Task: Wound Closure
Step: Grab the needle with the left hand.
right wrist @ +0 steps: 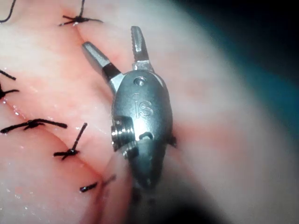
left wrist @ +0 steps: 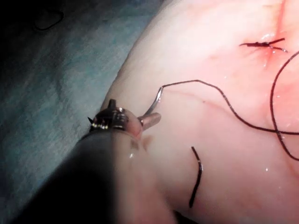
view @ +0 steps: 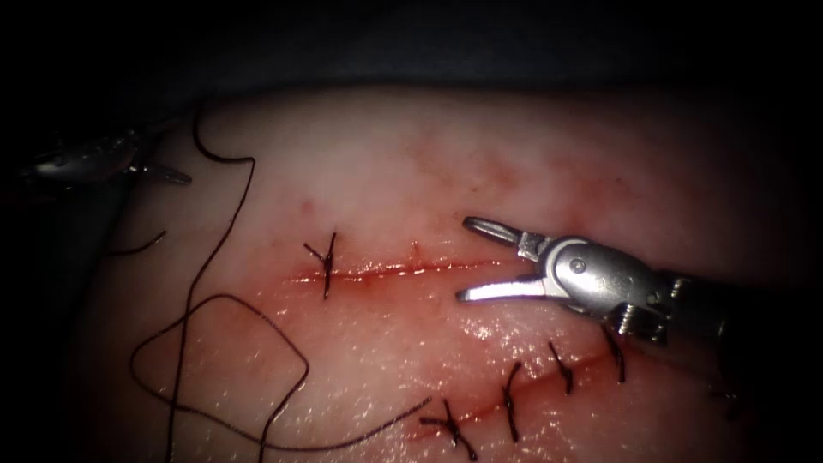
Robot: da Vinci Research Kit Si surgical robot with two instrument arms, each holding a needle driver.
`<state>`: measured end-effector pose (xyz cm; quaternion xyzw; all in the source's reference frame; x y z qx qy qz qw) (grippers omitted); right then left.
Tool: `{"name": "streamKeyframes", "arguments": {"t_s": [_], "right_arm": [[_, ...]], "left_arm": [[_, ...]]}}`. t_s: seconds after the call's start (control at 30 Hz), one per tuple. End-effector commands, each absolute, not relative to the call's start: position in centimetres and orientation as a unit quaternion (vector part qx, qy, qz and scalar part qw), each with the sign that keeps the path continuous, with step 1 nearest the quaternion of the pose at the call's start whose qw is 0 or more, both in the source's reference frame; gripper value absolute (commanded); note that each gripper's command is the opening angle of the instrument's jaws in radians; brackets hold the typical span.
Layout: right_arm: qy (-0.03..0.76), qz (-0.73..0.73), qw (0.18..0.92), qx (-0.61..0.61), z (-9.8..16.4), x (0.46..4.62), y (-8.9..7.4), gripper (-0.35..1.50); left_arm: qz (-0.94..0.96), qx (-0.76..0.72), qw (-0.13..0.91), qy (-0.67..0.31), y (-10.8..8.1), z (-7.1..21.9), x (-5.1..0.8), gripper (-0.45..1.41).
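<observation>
Tissue (view: 600, 154) lies under the endoscope with two cuts. We see the upper cut (view: 403, 270) running left to right across the middle, glistening with red fluid (view: 377, 276), and one knotted stitch (view: 327, 264) crossing it near its left end. We see the lower cut (view: 531, 390) slanting toward the right, carrying four stitches (view: 512, 403).

We find the right tool (view: 467, 259) coming in from the right, its jaws spread wide and holding nothing: one jaw sits above the right end of the upper cut, the other just below it. The right wrist view confirms this, with the right tool (right wrist: 114, 44) parted over bare tissue and nothing between its jaws.

We find the left tool (view: 176, 176) at the far left edge of the tissue, well left of both cuts. In the left wrist view the left tool (left wrist: 149, 120) does not grip the needle (left wrist: 154, 105), jaws parted beside it. We note that the needle lies on the tissue, not in it.

Thread (view: 214, 249) runs from the needle's free end, down the left side of the tissue in a large loose loop, and ends toward the lower cut. We note a short cut end of thread (left wrist: 196, 177) lying loose on the tissue near the left tool.
</observation>
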<state>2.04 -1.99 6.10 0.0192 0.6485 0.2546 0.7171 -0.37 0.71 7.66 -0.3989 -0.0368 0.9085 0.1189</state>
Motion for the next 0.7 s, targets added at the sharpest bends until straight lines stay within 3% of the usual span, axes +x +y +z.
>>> {"name": "streamKeyframes", "arguments": {"t_s": [0.03, 0.27, 0.7], "right_arm": [[0.650, 0.253, 0.716, 0.018, 6.13, 2.15, -1.95, 1.11], [0.651, 0.250, 0.717, 0.016, 6.17, 2.17, -2.01, 1.10], [0.651, 0.250, 0.717, 0.015, 6.20, 2.17, -2.02, 1.06]], "left_arm": [[0.911, -0.397, 0.105, -0.035, 0.83, 7.74, -0.41, 0.39], [0.932, -0.352, 0.002, -0.092, 1.06, 8.05, -0.25, 0.32], [0.930, -0.347, -0.047, -0.111, 1.16, 8.12, -0.40, 0.31]]}}
